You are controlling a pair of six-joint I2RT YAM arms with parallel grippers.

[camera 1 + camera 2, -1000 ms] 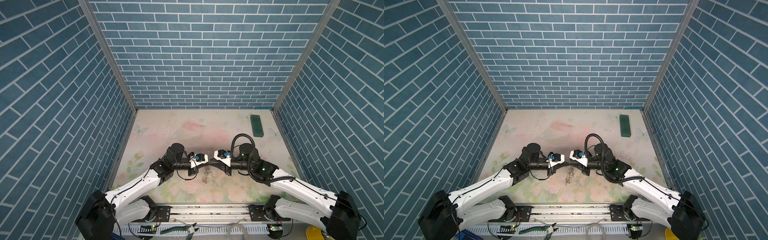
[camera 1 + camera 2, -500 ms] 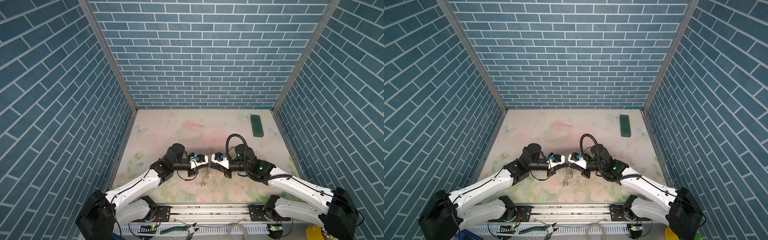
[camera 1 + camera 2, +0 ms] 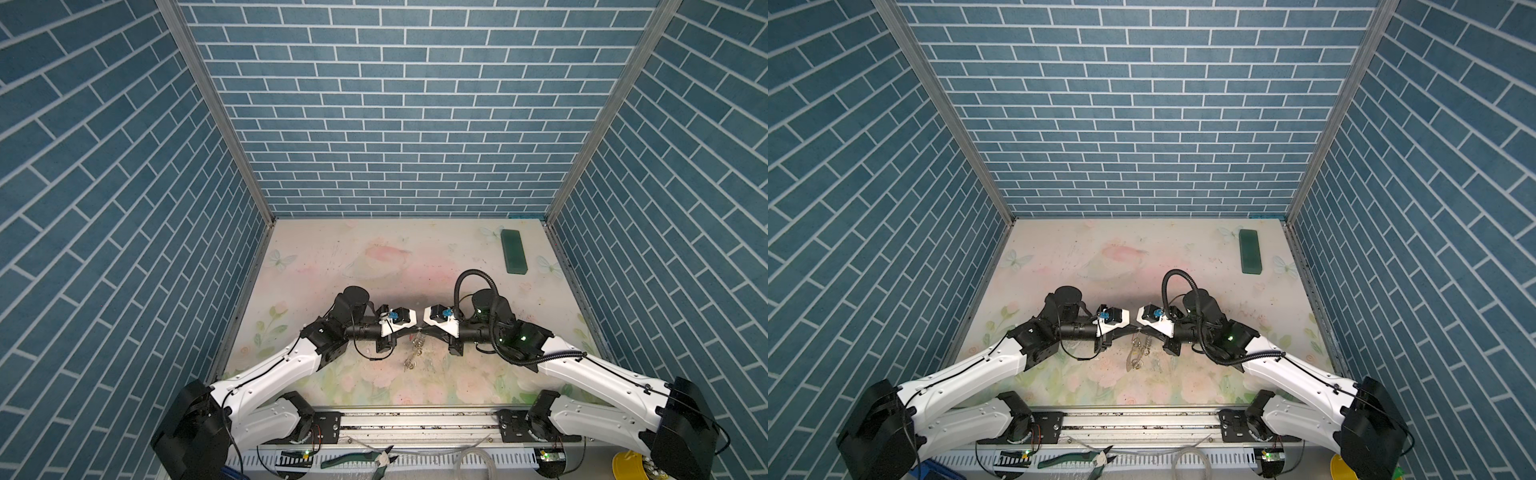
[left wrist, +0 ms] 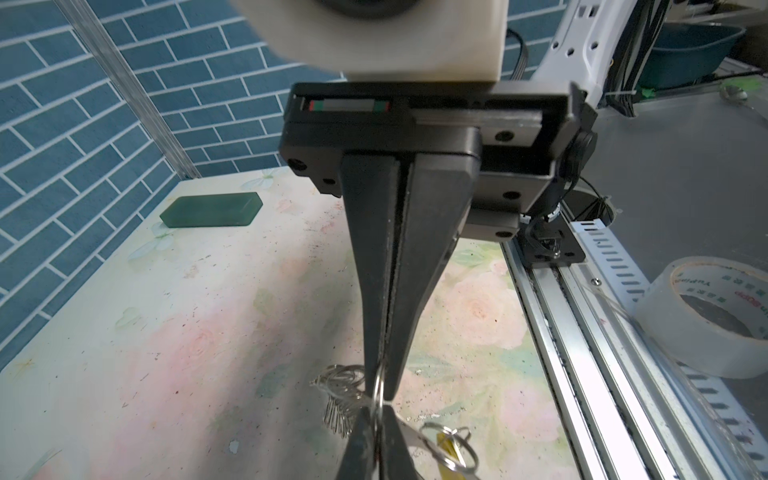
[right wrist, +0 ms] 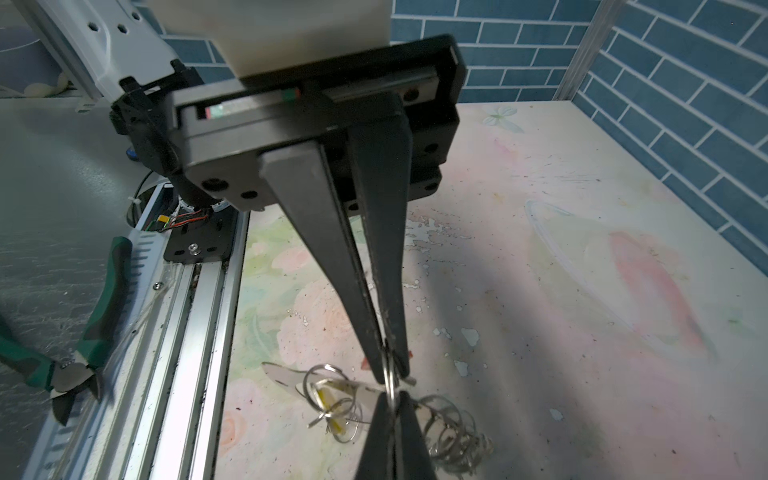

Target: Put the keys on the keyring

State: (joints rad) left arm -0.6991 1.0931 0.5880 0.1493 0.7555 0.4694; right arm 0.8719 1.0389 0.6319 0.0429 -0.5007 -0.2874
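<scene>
Three stray things sit clear of the work. A dark green block (image 3: 513, 251) lies flat at the far right of the flowered desk (image 3: 374, 257), well away from the action. Green-handled cutters (image 5: 95, 307) lie off the desk's front edge, beyond the metal rail (image 3: 415, 419). A roll of clear tape (image 4: 715, 316) sits out there too.

Low over the desk's front middle, the left pincer (image 4: 381, 392) and the right pincer (image 5: 390, 374) meet nose to nose. Each is clamped tight on the keyring (image 5: 392, 388), tips almost touching, and their dark fingers (image 5: 332, 249) cover most of its rim. The keyring shows edge-on as a thin grey-silver band between the tips. A bunch of small silver wire loops (image 5: 451, 432) hangs just beside it on one side. On the other side, a yellow key (image 5: 326, 399) sits among a few loose rings (image 5: 320, 382) next to a flat silver blade (image 5: 286, 376). Whether that key hangs from the keyring or lies on the desk I cannot tell.
</scene>
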